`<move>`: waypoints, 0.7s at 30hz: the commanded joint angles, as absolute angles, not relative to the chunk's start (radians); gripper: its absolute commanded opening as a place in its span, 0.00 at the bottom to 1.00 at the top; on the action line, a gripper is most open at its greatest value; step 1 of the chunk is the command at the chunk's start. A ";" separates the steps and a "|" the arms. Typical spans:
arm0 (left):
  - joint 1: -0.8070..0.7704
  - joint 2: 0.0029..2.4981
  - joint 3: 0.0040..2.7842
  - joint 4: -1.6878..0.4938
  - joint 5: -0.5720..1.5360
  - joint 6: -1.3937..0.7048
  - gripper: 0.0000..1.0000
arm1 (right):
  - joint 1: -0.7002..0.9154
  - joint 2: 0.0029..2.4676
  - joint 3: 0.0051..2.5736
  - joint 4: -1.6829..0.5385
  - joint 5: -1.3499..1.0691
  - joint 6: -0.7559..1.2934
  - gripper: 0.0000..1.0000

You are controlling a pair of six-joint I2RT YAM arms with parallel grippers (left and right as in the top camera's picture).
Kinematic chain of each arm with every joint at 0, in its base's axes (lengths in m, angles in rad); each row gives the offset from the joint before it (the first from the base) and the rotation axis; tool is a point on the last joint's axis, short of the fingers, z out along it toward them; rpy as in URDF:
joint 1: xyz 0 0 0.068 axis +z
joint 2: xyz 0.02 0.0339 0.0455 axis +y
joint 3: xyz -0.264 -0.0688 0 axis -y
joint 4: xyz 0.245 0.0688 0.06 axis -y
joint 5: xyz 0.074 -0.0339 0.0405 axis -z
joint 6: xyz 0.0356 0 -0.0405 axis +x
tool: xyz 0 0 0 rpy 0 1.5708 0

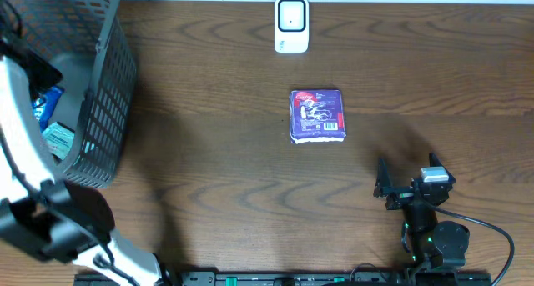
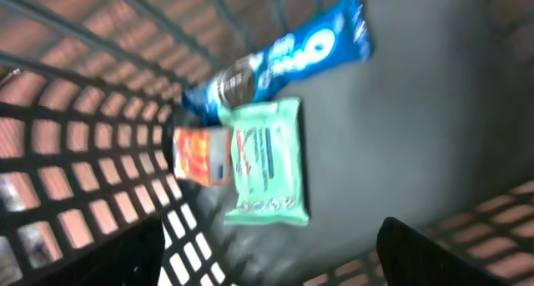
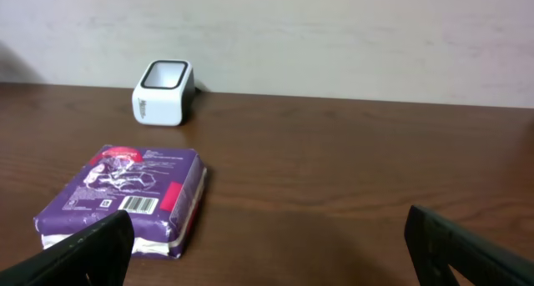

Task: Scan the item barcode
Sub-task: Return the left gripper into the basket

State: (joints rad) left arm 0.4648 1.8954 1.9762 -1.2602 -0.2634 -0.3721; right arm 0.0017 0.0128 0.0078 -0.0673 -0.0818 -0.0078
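1. The left gripper (image 2: pixel 275 254) hangs inside the basket (image 1: pixel 109 86) with its fingers spread wide and nothing between them. That spread suits a descent onto a flat packet.
2. Directly beyond it, on the basket floor, a green packet (image 2: pixel 269 163) lies flat. A small orange packet (image 2: pixel 201 155) touches its side, and a blue biscuit pack (image 2: pixel 275 57) lies slanted just past both. The wrist view is blurred, so no barcode can be made out on any of them.
3. The green packet sits nearest the line between the fingers, so it is probably the item being sought.
4. The right gripper (image 3: pixel 267 251) hovers low over the table (image 1: pixel 209 178), also spread wide and empty, facing the scanner (image 3: pixel 163 92). This reads as a waiting pose.
5. A purple pack (image 1: pixel 317 116) lies flat on the table between the right gripper and the scanner, apart from both. Its barcode label faces upward, not toward the scanner window.
6. The scanner stands at the table's far edge, well apart from the basket. Any item lifted from the basket must therefore be carried across the table to reach it.
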 commanded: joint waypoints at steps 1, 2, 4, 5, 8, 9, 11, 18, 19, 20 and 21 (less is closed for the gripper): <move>0.478 1.966 1.980 -1.300 -0.304 -0.428 0.81 | -0.005 0.009 0.006 -0.071 -0.088 0.003 0.99; 0.481 1.987 1.980 -1.314 -0.318 -0.447 0.82 | -0.005 0.009 0.006 -0.071 -0.088 0.003 0.99; 0.488 2.027 1.980 -1.332 -0.335 -0.458 0.82 | -0.005 0.009 0.006 -0.071 -0.088 0.003 0.99; 0.493 2.050 1.980 -1.340 -0.335 -0.458 0.83 | -0.005 0.009 0.006 -0.071 -0.088 0.003 0.99; 0.504 2.098 1.980 -1.359 -0.334 -0.458 0.83 | -0.005 0.009 0.006 -0.071 -0.088 0.003 0.99; 0.507 2.112 1.980 -1.364 -0.334 -0.458 0.84 | -0.005 0.009 0.006 -0.071 -0.088 0.003 0.99; 0.513 2.137 1.980 -1.374 -0.334 -0.458 0.86 | -0.005 0.009 0.006 -0.071 -0.088 0.003 0.99; 0.524 2.185 1.963 -1.387 -0.320 -0.459 0.86 | -0.005 0.009 0.006 -0.071 -0.088 0.003 0.99; 0.524 2.185 1.951 -1.381 -0.313 -0.459 0.86 | -0.005 0.009 0.006 -0.071 -0.088 0.003 0.99; 0.524 2.185 1.943 -1.375 -0.300 -0.459 0.86 | -0.005 0.009 0.006 -0.071 -0.088 0.003 0.99; 0.524 2.185 1.935 -1.371 -0.288 -0.458 0.86 | -0.005 0.009 0.006 -0.071 -0.088 0.003 0.99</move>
